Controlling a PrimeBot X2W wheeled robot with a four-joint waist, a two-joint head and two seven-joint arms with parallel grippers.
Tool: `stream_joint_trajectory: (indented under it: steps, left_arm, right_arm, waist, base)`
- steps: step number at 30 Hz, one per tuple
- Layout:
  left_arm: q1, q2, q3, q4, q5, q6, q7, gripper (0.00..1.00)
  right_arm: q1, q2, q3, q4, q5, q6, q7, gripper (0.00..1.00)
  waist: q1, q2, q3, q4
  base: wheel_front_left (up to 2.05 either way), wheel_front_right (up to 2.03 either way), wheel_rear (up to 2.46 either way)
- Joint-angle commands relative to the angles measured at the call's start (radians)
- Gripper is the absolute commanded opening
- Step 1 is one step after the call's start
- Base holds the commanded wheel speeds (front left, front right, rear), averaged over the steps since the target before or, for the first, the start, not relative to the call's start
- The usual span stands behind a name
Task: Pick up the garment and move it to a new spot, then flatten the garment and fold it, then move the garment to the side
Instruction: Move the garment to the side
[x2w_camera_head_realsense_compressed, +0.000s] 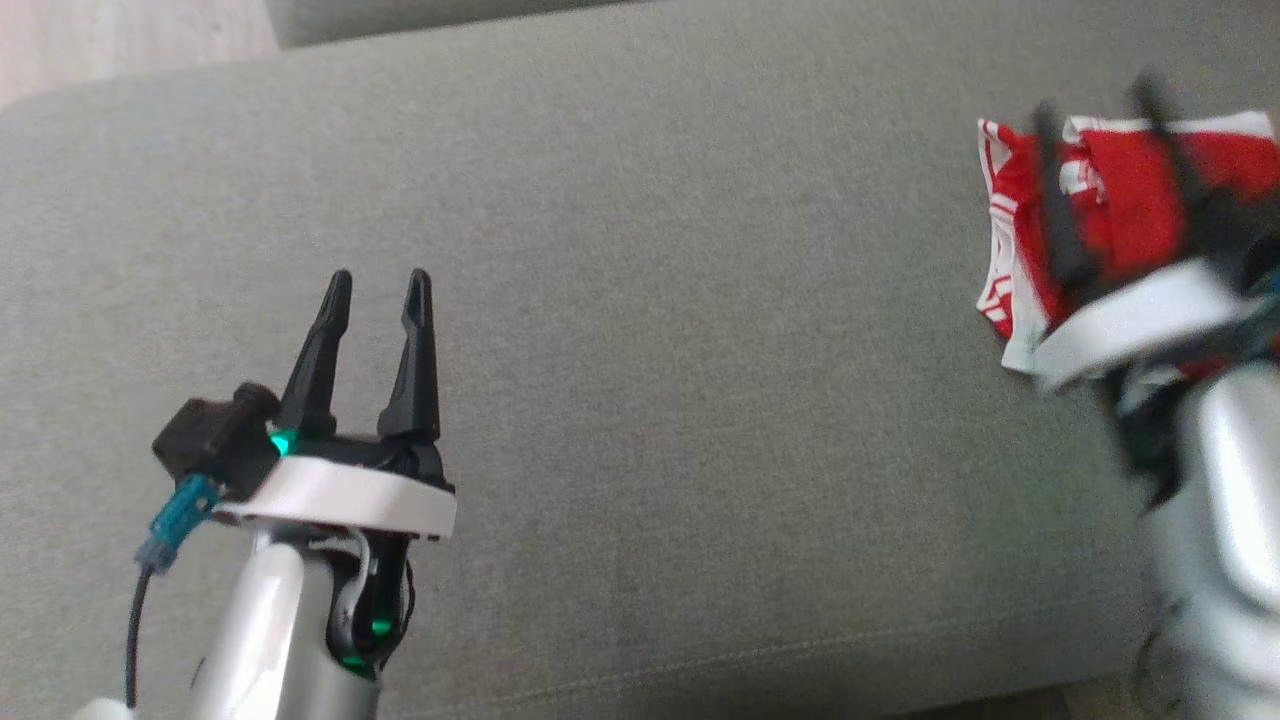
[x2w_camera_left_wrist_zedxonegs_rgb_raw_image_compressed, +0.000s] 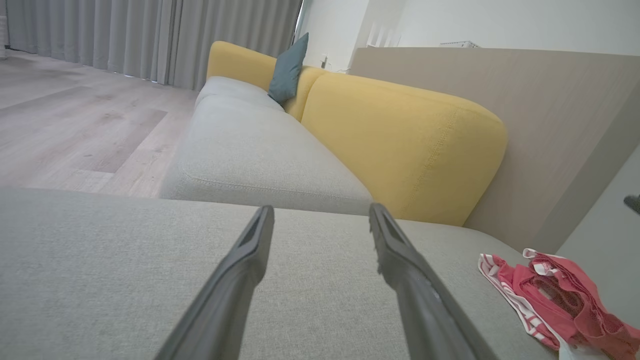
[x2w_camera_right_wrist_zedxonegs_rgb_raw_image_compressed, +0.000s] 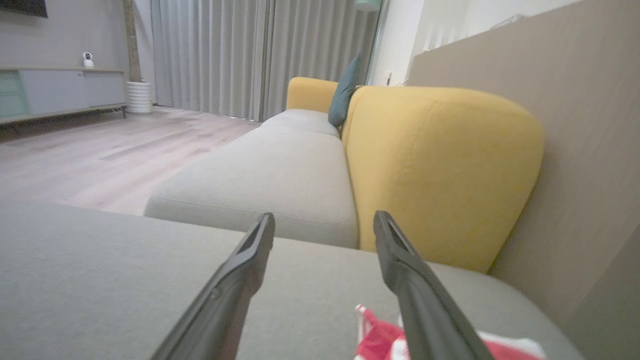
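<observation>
Grey woven fabric of a sofa seat cushion (x2w_camera_head_realsense_compressed: 700, 300) covers most of the head view. The left gripper (x2w_camera_head_realsense_compressed: 379, 278) stands at about 7 o'clock of this view, its two dark fingers spread apart with nothing between them, pointing to 12 o'clock. The red and white garment (x2w_camera_head_realsense_compressed: 1120, 200) lies crumpled on the cushion at about 2 o'clock, well apart from the left gripper. The right gripper (x2w_camera_head_realsense_compressed: 1095, 100) is over the garment and is blurred. Its fingers are spread, and I cannot tell here if they touch the cloth.

In the left wrist view, the left gripper (x2w_camera_left_wrist_zedxonegs_rgb_raw_image_compressed: 321, 212) is spread wide above the bare cushion and holds nothing. The garment (x2w_camera_left_wrist_zedxonegs_rgb_raw_image_compressed: 550, 295) lies at about 4 o'clock, well to the side of the fingers, near the edge of the seat. A yellow backrest (x2w_camera_left_wrist_zedxonegs_rgb_raw_image_compressed: 400, 145) rises at 1 o'clock, a teal pillow (x2w_camera_left_wrist_zedxonegs_rgb_raw_image_compressed: 289, 70) leans at 12 o'clock, and grey curtains (x2w_camera_left_wrist_zedxonegs_rgb_raw_image_compressed: 150, 40) and a wooden floor (x2w_camera_left_wrist_zedxonegs_rgb_raw_image_compressed: 75, 115) are at 10 o'clock.

In the right wrist view, the right gripper (x2w_camera_right_wrist_zedxonegs_rgb_raw_image_compressed: 324, 220) has its fingers apart and nothing is pinched between them. The garment (x2w_camera_right_wrist_zedxonegs_rgb_raw_image_compressed: 380, 340) lies at 5 o'clock at the bottom edge, low beside the finger on the 3 o'clock side and partly hidden behind it.
</observation>
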Motion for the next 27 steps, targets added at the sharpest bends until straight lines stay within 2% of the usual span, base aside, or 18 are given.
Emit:
stream_joint_trajectory:
  steps: [1,5,9,12,16,27]
  left_arm:
    - [-0.01,0.007,0.039,-0.036,-0.006,0.005,-0.005,1.0]
    - [0.027,0.007,0.042,-0.043,0.002,0.013,-0.005,1.0]
    - [0.075,0.007,0.04,-0.047,0.005,0.019,-0.005,1.0]
    - [0.113,0.007,0.04,-0.054,0.002,0.028,-0.005,1.0]
    - [0.152,0.007,0.033,-0.065,0.017,0.034,-0.005,1.0]
    - [0.175,0.007,0.028,-0.096,0.025,0.06,-0.005,1.0]
  right_arm:
    - [0.022,0.021,0.012,-0.032,0.0,0.007,-0.018,1.0]
    - [0.121,0.121,0.014,-0.025,-0.023,0.007,-0.087,1.0]
    - [0.212,0.165,0.003,-0.009,-0.034,0.007,-0.161,1.0]
    - [0.264,0.175,-0.006,-0.002,-0.036,0.007,-0.209,1.0]
    - [0.312,0.176,-0.005,-0.008,0.022,0.007,-0.249,1.0]
    - [0.353,0.176,-0.001,-0.025,0.035,0.007,-0.272,1.0]
  waist:
    - [0.0,0.0,-0.027,0.017]
    - [0.0,0.0,-0.066,0.033]
    - [0.0,0.0,-0.103,0.045]
    - [0.0,0.0,-0.122,0.052]
    - [0.0,0.0,-0.138,0.061]
    - [0.0,0.0,-0.139,0.066]
  base:
    - [0.0,0.0,0.0]
    - [0.0,0.0,0.0]
    - [0.0,0.0,0.0]
    - [0.0,0.0,0.0]
    - [0.0,0.0,0.0]
    - [0.0,0.0,0.0]
